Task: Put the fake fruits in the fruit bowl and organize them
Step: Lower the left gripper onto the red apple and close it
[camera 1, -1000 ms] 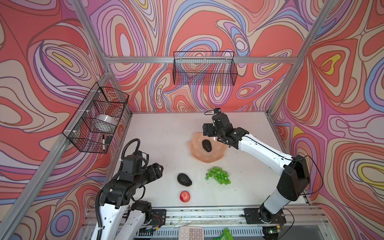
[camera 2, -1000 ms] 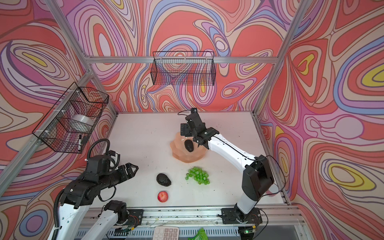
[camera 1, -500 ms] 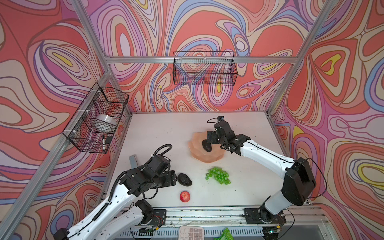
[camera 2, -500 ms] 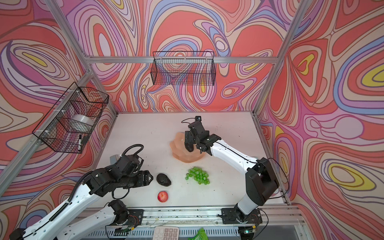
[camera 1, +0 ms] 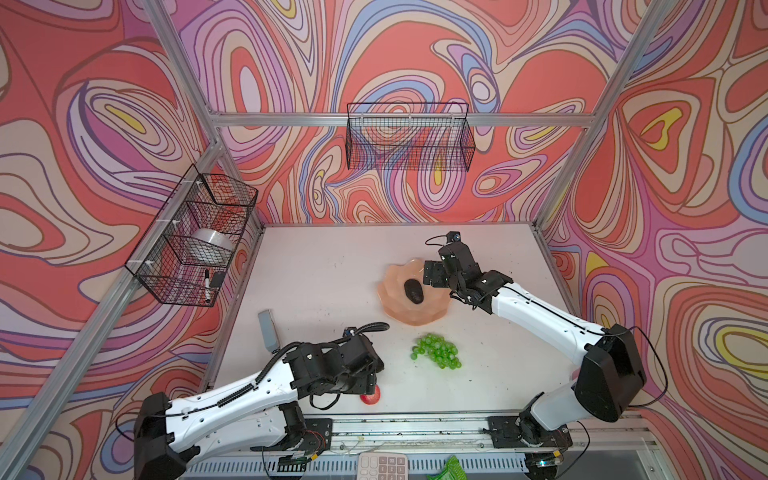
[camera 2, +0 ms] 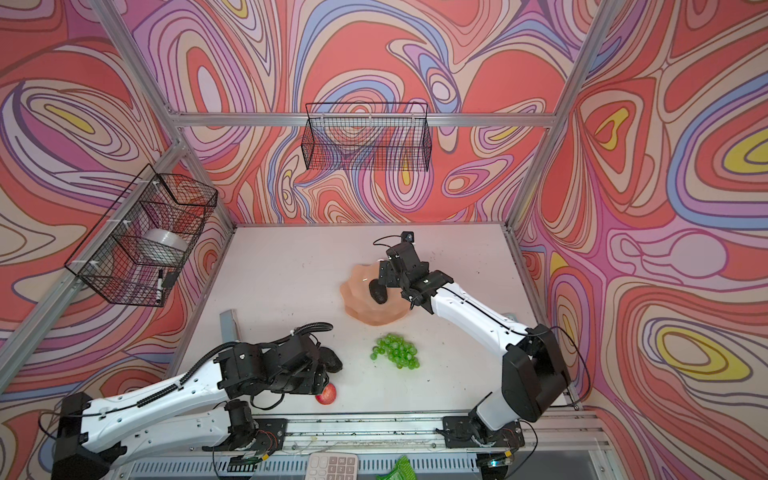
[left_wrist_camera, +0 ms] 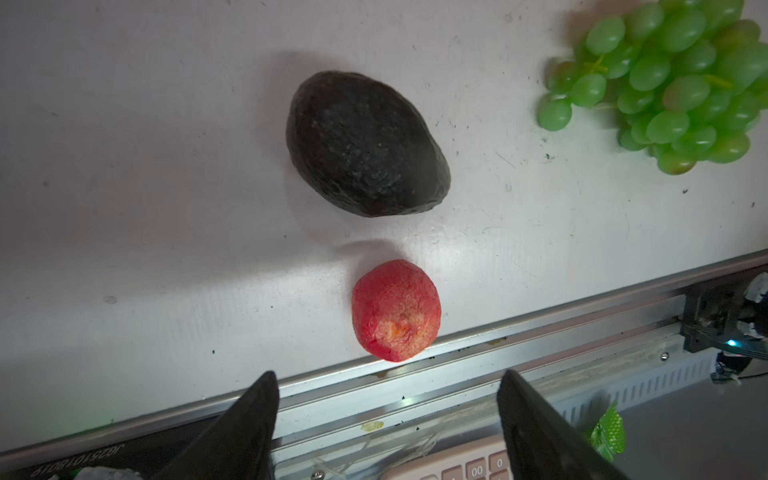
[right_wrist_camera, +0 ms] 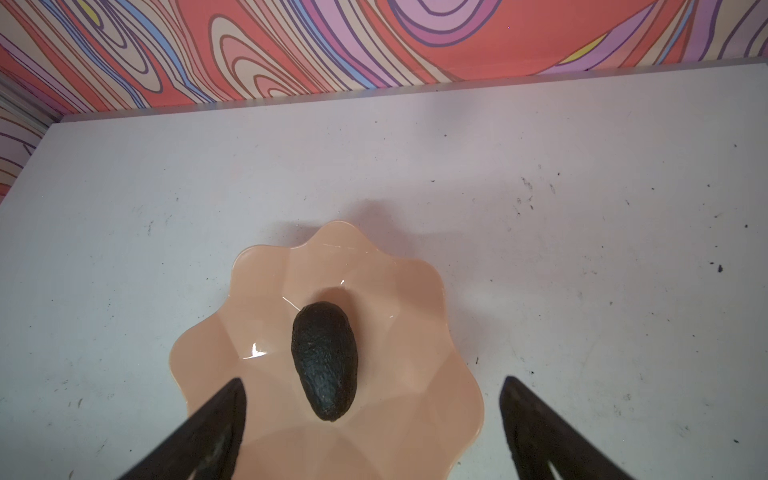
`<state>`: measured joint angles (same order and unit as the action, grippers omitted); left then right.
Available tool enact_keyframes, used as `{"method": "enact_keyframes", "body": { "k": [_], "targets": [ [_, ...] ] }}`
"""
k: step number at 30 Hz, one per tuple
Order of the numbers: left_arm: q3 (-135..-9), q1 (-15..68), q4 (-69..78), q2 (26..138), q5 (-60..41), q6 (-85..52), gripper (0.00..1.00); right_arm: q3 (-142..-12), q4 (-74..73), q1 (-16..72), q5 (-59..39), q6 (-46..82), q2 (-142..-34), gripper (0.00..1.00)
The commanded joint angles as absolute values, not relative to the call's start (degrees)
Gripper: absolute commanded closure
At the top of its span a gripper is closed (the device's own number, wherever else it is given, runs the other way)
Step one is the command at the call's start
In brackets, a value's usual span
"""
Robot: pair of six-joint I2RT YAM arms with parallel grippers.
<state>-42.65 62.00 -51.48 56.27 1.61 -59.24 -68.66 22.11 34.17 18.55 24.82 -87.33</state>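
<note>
Peach-pink glossy shallow bowl w/ scalloped rim [camera 1: 422, 315] sits on the white tabletop [camera 1: 332, 270], right of centre & nearer the back edge than the front. One dark pebbly avocado [camera 1: 413, 291] lies in the bowl's middle, clear of the rim. Over the bowl's far-right rim hangs the right pincer [camera 1: 428, 277], jaws spread wide, nothing btwn them. From the wrist cam this bowl avocado [right_wrist_camera: 325, 361] lies just ahead of the fingertips, left of centre btwn the two black fingers [right_wrist_camera: 212, 428], untouched

Other 3 fruits lie on the bare tabletop twd the front edge: a second avocado [left_wrist_camera: 365, 143], also dark & pebbly, a small red apple-like fruit w/ yellowish patch [left_wrist_camera: 395, 309], and a bunch of translucent green grapes [camera 1: 436, 353]. Low over the front edge is the left pincer [left_wrist_camera: 387, 374], released too, jaws apart & empty. The apple lies just ahead of its fingertips, in line w/ the gap, right at the front edge by the metal rail [left_wrist_camera: 540, 328]. The second avocado is further on past the apple, near it but not touching. The grapes are well apart from this pincer, btwn bowl & front edge in both top views. In a top view the left arm covers part of the second avocado [camera 2: 332, 360] & apple [camera 2: 327, 394]
</note>
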Motion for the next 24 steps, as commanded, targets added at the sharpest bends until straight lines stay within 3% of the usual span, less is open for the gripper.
{"method": "enact_keyframes", "body": {
  "k": [1,18,24],
  "targets": [
    [-42.86,63.52,-48.31,59.12,2.97,-62.12,0.16,-67.38,21.58,33.81,19.34,25.53,-85.83,0.02],
    [-37.91,65.37,-41.17,69.87,-1.79,-62.32,0.16,-64.78,21.09,32.96,19.75,25.90,-84.63,0.02],
    [-37.45,65.39,-40.20,72.41,-1.24,-62.62,0.22,-64.36,20.88,32.74,19.62,25.99,-84.72,0.02]
  ]
}}
